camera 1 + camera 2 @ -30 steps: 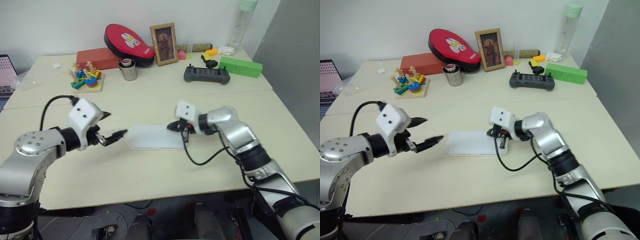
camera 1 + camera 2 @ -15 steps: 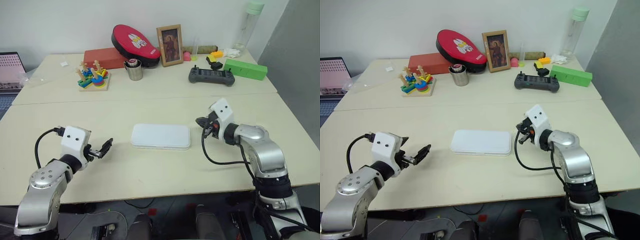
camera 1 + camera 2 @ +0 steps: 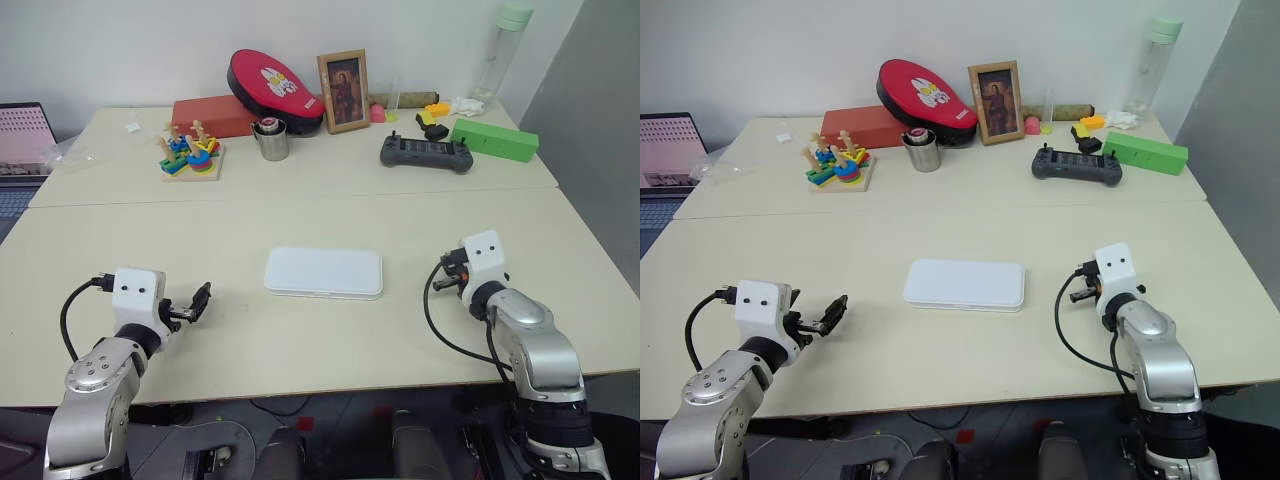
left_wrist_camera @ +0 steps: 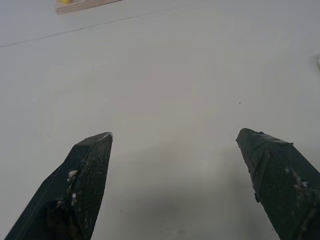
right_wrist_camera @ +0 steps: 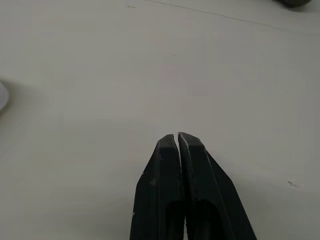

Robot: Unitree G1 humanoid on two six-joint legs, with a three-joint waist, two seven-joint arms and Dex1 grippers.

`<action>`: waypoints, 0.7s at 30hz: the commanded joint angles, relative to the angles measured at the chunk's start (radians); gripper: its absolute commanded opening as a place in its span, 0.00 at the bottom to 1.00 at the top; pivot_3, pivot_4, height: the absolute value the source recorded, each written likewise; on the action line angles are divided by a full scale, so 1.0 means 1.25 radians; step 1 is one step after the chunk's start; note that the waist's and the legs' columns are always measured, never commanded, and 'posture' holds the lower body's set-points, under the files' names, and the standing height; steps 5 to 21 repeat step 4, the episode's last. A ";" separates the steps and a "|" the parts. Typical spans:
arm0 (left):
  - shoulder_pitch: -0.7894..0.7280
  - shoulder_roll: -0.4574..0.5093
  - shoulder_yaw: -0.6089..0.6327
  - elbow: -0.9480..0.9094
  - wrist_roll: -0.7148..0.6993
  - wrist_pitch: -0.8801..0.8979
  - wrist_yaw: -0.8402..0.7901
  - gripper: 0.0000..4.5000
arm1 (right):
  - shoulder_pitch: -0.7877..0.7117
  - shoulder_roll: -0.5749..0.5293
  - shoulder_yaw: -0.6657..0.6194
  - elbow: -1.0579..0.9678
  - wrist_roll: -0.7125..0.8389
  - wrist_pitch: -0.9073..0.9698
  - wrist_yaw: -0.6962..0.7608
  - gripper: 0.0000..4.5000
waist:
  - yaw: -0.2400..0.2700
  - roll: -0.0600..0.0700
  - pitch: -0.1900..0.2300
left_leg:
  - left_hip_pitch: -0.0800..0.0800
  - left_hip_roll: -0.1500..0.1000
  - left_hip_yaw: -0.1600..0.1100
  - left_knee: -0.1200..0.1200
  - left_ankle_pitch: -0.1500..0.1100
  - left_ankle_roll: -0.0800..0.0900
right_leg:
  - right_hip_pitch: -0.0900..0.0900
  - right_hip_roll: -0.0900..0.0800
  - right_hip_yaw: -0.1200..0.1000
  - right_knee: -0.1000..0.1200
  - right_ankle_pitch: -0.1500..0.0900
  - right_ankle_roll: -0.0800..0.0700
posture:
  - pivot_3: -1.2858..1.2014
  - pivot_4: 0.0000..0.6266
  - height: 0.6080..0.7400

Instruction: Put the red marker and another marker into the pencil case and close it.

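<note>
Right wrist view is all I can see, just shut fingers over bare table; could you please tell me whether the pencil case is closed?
Observer: Yes, the pencil case lies flat with its lid shut, mid-table between the two arms.
Operator: Thanks; is the right gripper touching it?
Observer: No, it sits apart, to the case's right.
Operator: And the left gripper?
Observer: It is open, empty, and apart on the case's left.

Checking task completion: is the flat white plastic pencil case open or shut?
Shut: the flat white plastic pencil case lies flat, lid down flush, no gap showing.
</note>
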 commanded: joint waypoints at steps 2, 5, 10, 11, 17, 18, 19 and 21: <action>-0.006 -0.002 0.002 -0.007 0.008 -0.024 0.009 0.94 | 0.023 0.002 0.018 -0.027 -0.004 -0.052 -0.014 0.02 | -0.002 0.000 0.000 | 0.000 0.000 0.000 0.000 0.000 0.000 | 0.000 0.000 0.000 0.000 0.000 0.000 | 0.52 0.24 1.00; -0.004 -0.007 0.002 -0.006 0.005 -0.039 0.007 0.94 | 0.025 0.004 0.018 -0.025 -0.005 -0.056 -0.025 0.02 | -0.001 0.000 0.000 | 0.000 0.000 0.000 0.000 0.000 0.000 | 0.000 0.000 0.000 0.000 0.000 0.000 | 0.52 0.24 1.00; -0.004 -0.007 0.002 -0.006 0.005 -0.039 0.007 0.94 | 0.025 0.004 0.018 -0.025 -0.005 -0.056 -0.025 0.02 | -0.001 0.000 0.000 | 0.000 0.000 0.000 0.000 0.000 0.000 | 0.000 0.000 0.000 0.000 0.000 0.000 | 0.52 0.24 1.00; -0.004 -0.007 0.002 -0.006 0.005 -0.039 0.007 0.94 | 0.025 0.004 0.018 -0.025 -0.005 -0.056 -0.025 0.02 | -0.001 0.000 0.000 | 0.000 0.000 0.000 0.000 0.000 0.000 | 0.000 0.000 0.000 0.000 0.000 0.000 | 0.52 0.24 1.00; -0.004 -0.007 0.002 -0.006 0.005 -0.039 0.007 0.94 | 0.025 0.004 0.018 -0.025 -0.005 -0.056 -0.025 0.02 | -0.001 0.000 0.000 | 0.000 0.000 0.000 0.000 0.000 0.000 | 0.000 0.000 0.000 0.000 0.000 0.000 | 0.52 0.24 1.00; -0.004 -0.007 0.002 -0.006 0.005 -0.039 0.007 0.94 | 0.025 0.004 0.018 -0.025 -0.005 -0.056 -0.025 0.02 | -0.001 0.000 0.000 | 0.000 0.000 0.000 0.000 0.000 0.000 | 0.000 0.000 0.000 0.000 0.000 0.000 | 0.52 0.24 1.00; -0.004 -0.007 0.002 -0.006 0.005 -0.039 0.007 0.94 | 0.025 0.004 0.018 -0.025 -0.005 -0.056 -0.025 0.02 | -0.001 0.000 0.000 | 0.000 0.000 0.000 0.000 0.000 0.000 | 0.000 0.000 0.000 0.000 0.000 0.000 | 0.52 0.24 1.00; -0.004 -0.007 0.002 -0.006 0.005 -0.039 0.007 0.94 | 0.025 0.004 0.018 -0.025 -0.005 -0.056 -0.025 0.02 | -0.001 0.000 0.000 | 0.000 0.000 0.000 0.000 0.000 0.000 | 0.000 0.000 0.000 0.000 0.000 0.000 | 0.52 0.24 1.00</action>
